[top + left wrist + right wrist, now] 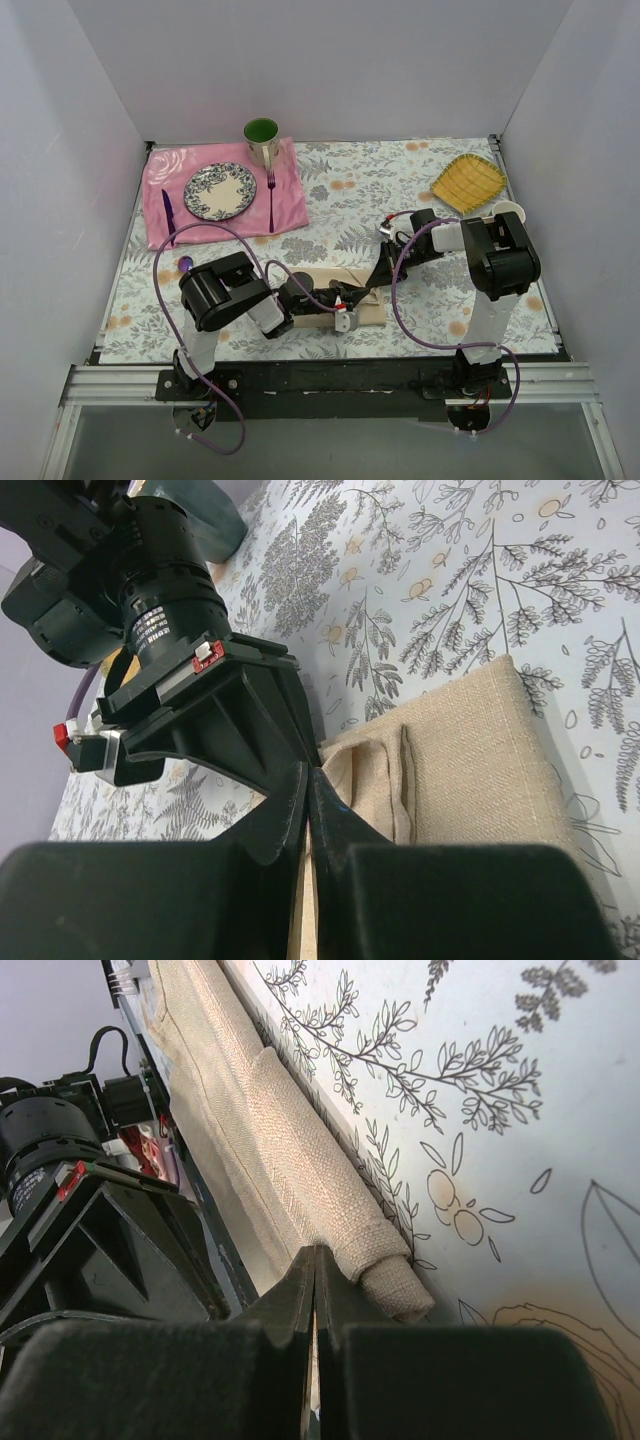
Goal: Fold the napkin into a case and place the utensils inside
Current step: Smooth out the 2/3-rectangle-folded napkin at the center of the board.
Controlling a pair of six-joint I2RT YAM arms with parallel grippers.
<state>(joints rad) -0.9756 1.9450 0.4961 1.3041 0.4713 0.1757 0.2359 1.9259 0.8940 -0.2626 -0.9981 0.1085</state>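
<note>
The beige-tan napkin (335,305) lies near the front edge of the table, folded into a narrow oblong between my two arms. My left gripper (347,297) is shut on the napkin's (470,770) folded edge, with cloth showing between its fingers (285,810). My right gripper (376,281) faces it from the right. It is shut on the edge of the napkin (290,1150), which looks rolled over there. A small shiny purple bit (185,264) shows by the left arm's elbow; I cannot tell if it is the spoon. The pale fork is hidden.
A pink mat (295,210) at the back left holds a patterned plate (220,190), a dark purple utensil (168,212) and a purple fork (271,195). A green mug (262,140) stands on the mat's back right corner. A yellow dish (468,183) and a white cup (508,209) are at the back right.
</note>
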